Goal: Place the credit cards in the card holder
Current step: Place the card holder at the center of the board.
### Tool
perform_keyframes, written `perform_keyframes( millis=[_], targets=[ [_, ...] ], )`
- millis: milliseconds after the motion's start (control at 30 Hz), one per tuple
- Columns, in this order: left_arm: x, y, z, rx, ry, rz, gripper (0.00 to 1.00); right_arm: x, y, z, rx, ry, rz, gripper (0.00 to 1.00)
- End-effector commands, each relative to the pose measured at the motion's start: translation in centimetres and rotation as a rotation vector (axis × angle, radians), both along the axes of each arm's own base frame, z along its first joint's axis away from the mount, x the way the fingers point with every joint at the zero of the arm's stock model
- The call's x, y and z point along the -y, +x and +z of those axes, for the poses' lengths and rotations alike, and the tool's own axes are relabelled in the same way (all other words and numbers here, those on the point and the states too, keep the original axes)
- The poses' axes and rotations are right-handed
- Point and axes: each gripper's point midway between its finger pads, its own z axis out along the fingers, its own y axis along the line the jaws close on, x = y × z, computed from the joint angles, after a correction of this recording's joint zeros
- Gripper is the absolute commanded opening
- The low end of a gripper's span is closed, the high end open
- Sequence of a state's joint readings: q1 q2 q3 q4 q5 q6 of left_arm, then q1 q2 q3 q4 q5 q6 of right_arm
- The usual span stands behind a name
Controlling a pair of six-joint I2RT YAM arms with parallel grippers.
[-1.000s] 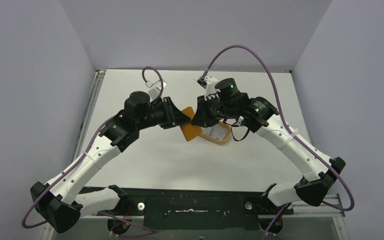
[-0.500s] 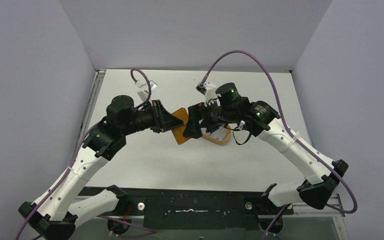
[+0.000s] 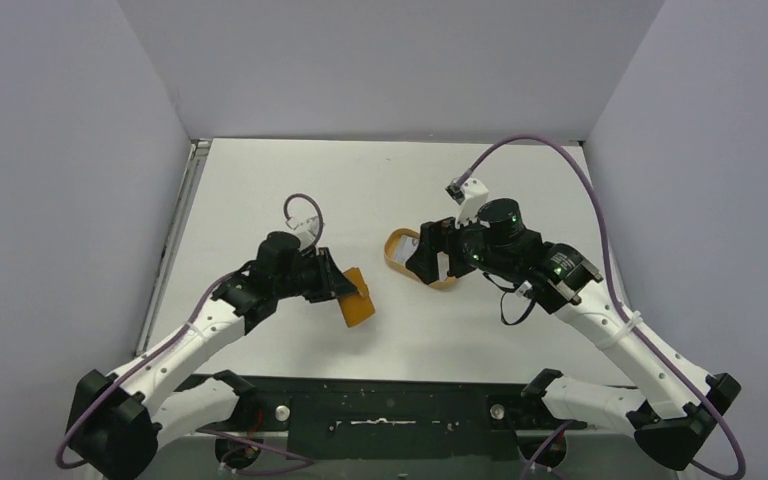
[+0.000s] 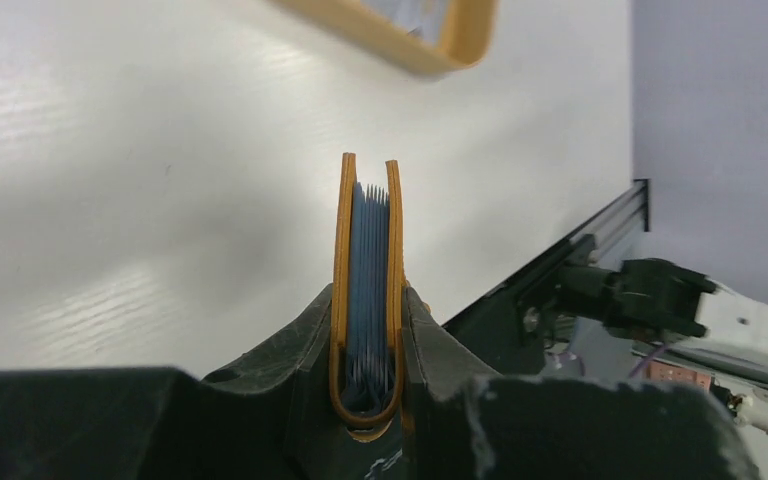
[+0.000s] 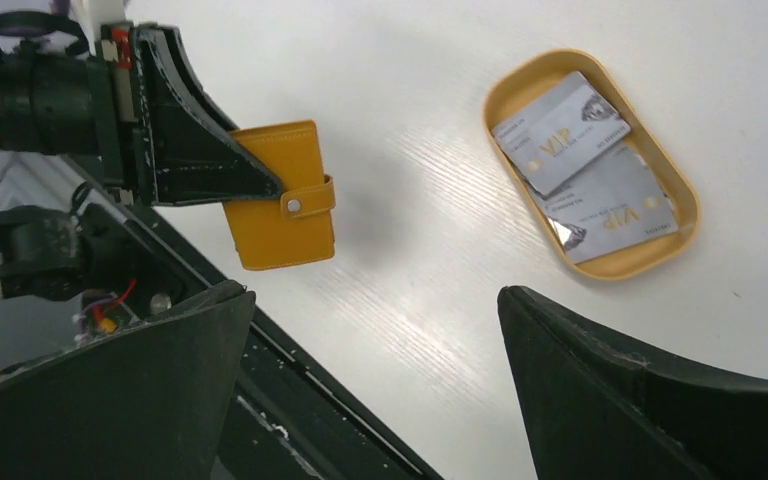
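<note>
two cards (image 5: 585, 165) lie flat in tray (image 5: 516, 88) | holder (image 5: 280, 195) snapped shut, 8 o'clock of tray, left gripper (image 4: 368, 300) clamped on its spine | right gripper (image 5: 370, 295) spread wide, empty, over tray | risk: thin overlapped cards could slip the pinch; shut holder blocks insertion
</note>
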State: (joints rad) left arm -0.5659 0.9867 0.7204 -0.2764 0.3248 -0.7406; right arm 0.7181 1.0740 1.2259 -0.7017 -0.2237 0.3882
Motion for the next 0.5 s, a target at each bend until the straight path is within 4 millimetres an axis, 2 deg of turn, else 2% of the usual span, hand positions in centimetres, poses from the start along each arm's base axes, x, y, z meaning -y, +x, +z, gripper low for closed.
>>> perform_keyframes(
  millis=[0,200,333,467],
  targets=[
    [0.8,2.5,-2.3,0.001,-0.029,0.056,0.00,1.3,3.7,-0.6,0.075,0.017,-0.202,1.00],
    [0.0,3.9,-8.4,-0.119,0.083,0.129,0.00,3.4,4.6,-2.5,0.081,0.001,-0.344,1.00],
    [-0.3,4.2,-10.7,-0.187,0.122,0.162,0.00,5.1,4.9,-2.5,0.108,0.009,-0.434,1.00],
    [-1.1,4.2,-12.2,-0.224,0.177,0.192,0.04,6.0,4.9,-2.4,0.121,0.003,-0.462,1.00]
  ],
)
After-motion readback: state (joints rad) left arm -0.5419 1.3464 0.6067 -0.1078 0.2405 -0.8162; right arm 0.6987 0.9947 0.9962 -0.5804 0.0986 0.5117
